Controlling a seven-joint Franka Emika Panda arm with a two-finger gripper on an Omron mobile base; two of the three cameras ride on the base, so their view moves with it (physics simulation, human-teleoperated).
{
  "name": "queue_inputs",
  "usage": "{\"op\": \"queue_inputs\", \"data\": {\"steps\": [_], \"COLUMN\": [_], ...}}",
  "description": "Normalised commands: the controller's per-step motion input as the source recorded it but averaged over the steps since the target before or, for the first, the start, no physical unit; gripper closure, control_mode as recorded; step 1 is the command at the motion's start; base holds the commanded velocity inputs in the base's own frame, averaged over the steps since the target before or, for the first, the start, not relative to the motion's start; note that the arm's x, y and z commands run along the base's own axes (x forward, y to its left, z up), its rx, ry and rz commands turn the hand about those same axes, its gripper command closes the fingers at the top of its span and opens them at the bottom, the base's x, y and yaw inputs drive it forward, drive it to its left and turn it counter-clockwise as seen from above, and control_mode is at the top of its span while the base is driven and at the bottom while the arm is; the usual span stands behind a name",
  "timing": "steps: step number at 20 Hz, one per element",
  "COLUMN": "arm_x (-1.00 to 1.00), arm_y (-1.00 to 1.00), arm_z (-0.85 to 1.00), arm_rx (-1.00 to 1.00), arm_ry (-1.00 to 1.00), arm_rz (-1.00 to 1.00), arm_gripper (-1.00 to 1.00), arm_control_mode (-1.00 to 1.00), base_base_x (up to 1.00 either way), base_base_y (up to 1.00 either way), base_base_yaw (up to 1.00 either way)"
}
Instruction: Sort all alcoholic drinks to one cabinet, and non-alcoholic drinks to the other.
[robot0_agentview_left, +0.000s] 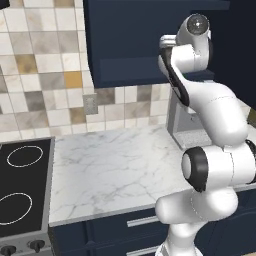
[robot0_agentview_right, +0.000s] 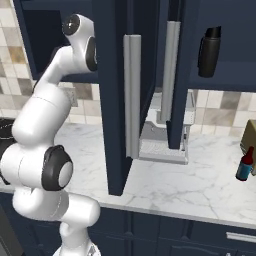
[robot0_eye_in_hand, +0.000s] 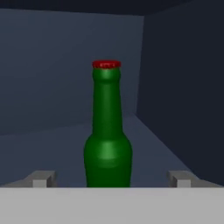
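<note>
Green glass bottle with the red cap (robot0_eye_in_hand: 107, 131) is standing upright on the shelf inside the dark navy wall cabinet (robot0_eye_in_hand: 52, 65), dead centre in the hand view. The gripper (robot0_eye_in_hand: 110, 178) is sitting spread wide, one pale finger tip (robot0_eye_in_hand: 42, 178) on each side of the bottle's base and neither one pressing on the glass. That reads as a bottle set down and let go, or about to be taken; which of the two I cannot tell from here. It is standing near the shelf's front edge, so a nudge could tip it off.

Working outward, the white arm (robot0_agentview_right: 50, 100) is reaching up and into the cabinet, and the wrist is disappearing behind the door frame in the right base view (so the fingers themselves are hidden there).

Further right, the tall matte black cylindrical flask (robot0_agentview_right: 209, 52) is standing on the shelf of the other navy cabinet (robot0_agentview_right: 225, 30), behind the tall door with the long silver handle (robot0_agentview_right: 132, 95). That looks like the drinks being split by kind.

Down on the white marble counter (robot0_agentview_right: 200, 185), the dark red-brown bottle with the blue label (robot0_agentview_right: 245, 164) is waiting at the right edge, beside a tan box-like thing (robot0_agentview_right: 250, 142) that is cut off and hard to name.
</note>
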Motion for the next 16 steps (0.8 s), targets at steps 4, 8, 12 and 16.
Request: {"op": "queue_inputs", "data": {"steps": [4, 8, 12, 16], "arm_x": [-0.77, -0.93, -0.95, -0.94], "arm_y": [0.00, 0.00, 0.06, 0.18], "arm_z": [0.05, 0.26, 0.19, 0.02], "arm_rx": [0.00, 0.02, 0.03, 0.02], "arm_ry": [-0.01, 0.07, 0.17, 0.19], "arm_rz": [0.00, 0.00, 0.00, 0.00], "arm_gripper": [-1.00, -1.00, -1.00, -1.00], "arm_control_mode": [-1.00, -1.00, -1.00, -1.00], "base_base_x": [0.00, 0.00, 0.00, 0.00], "base_base_y": [0.00, 0.00, 0.00, 0.00], "base_base_yaw": [0.00, 0.00, 0.00, 0.00]}}
